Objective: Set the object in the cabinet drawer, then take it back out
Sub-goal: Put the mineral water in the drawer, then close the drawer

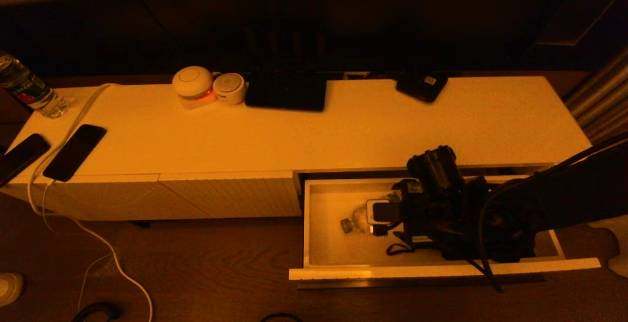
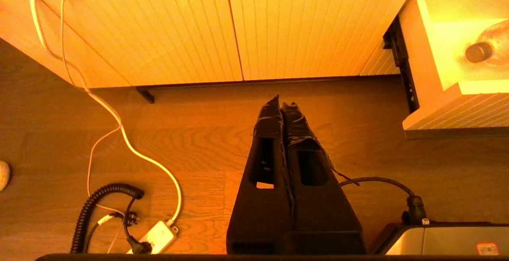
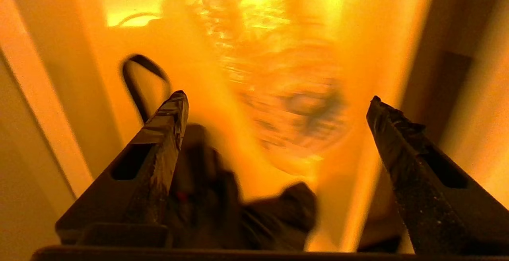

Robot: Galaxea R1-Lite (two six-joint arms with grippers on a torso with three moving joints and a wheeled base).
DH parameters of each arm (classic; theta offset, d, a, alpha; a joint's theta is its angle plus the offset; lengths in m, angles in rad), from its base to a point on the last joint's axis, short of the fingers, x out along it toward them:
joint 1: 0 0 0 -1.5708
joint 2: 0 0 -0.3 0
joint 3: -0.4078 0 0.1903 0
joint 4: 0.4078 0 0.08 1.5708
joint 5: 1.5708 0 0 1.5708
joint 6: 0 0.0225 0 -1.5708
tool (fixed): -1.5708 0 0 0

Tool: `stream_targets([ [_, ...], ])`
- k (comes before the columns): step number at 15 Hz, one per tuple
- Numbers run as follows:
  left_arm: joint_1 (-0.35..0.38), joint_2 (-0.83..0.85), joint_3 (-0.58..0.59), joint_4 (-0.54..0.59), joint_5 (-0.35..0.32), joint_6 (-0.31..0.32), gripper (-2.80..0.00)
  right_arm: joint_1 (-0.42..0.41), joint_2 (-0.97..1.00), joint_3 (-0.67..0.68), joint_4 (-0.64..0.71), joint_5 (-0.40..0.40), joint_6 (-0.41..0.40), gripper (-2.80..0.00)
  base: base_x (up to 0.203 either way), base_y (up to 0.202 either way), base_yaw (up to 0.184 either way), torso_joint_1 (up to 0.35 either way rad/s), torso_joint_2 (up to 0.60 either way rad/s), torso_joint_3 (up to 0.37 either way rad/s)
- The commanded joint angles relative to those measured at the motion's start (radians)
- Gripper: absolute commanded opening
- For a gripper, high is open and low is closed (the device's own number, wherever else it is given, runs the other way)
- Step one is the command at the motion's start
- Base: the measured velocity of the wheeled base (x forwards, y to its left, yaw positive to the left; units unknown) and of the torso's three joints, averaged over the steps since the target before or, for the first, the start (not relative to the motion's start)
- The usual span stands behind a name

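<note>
— Where has it got to, can you tell?

— The wide shallow white cabinet drawer (image 1: 314, 228) with the ribbed front is pulled right out of the long low white cabinet (image 1: 206, 197), and the small clear plastic bottle with a dark cap (image 1: 357, 220) lies on its side on the drawer floor, near the left end, cap pointing left. So the putting-in part looks done to me.

— And the taking-out?

— Not done; the bottle is inside. The right claw (image 3: 278, 106) is down in the drawer over it, fingers (image 3: 169, 113) spread wide apart, one on each side of the bottle's body with a gap on both sides. Nothing is clamped.

— Letting go or reaching for it?

— I can't say from here. If it's reaching, what's left is closing on the bottle and lifting it clear of the drawer walls.

— The other arm?

— The left claw (image 2: 283, 106) hangs low over the wooden floor (image 2: 199, 133) in front of the cabinet's closed ribbed panels (image 2: 179, 30), fingers pressed together, holding nothing. Parked, I'd say.

— Anything in the way?

— On the cabinet top there are two dark phones (image 1: 73, 152), a white cable (image 1: 78, 120) and a couple of round white gadgets (image 1: 192, 82), all well apart from the drawer.
</note>
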Motion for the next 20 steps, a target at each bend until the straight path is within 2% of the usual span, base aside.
stream_targets([
  [1,0.000,0.000,0.000,0.000,0.000,0.000,-2.80,-0.004,-0.075,0.000,0.012,-0.002,-0.006,0.00,0.000,0.000,0.000,0.000,0.00,0.000],
  [8,0.000,0.000,0.000,0.000,0.000,0.000,-2.80,-0.048,-0.345,0.092,0.138,0.002,0.003,0.00,0.000,0.000,0.000,0.000,0.00,0.000],
  [9,0.000,0.000,0.000,0.000,0.000,0.000,-2.80,-0.054,-0.387,0.122,0.159,0.002,0.020,-2.80,0.000,0.000,0.000,0.000,0.00,0.000],
  [14,0.000,0.000,0.000,0.000,0.000,0.000,-2.80,-0.059,-0.585,0.315,0.193,0.005,0.162,-2.80,0.000,0.000,0.000,0.000,0.00,0.000],
  [17,0.000,0.000,0.000,0.000,0.000,0.000,-2.80,-0.046,-0.690,0.413,0.205,0.038,0.177,-2.80,0.000,0.000,0.000,0.000,0.00,0.000],
  [20,0.000,0.000,0.000,0.000,0.000,0.000,-2.80,-0.041,-0.779,0.536,0.250,0.143,0.157,-2.80,0.000,0.000,0.000,0.000,0.00,0.000],
])
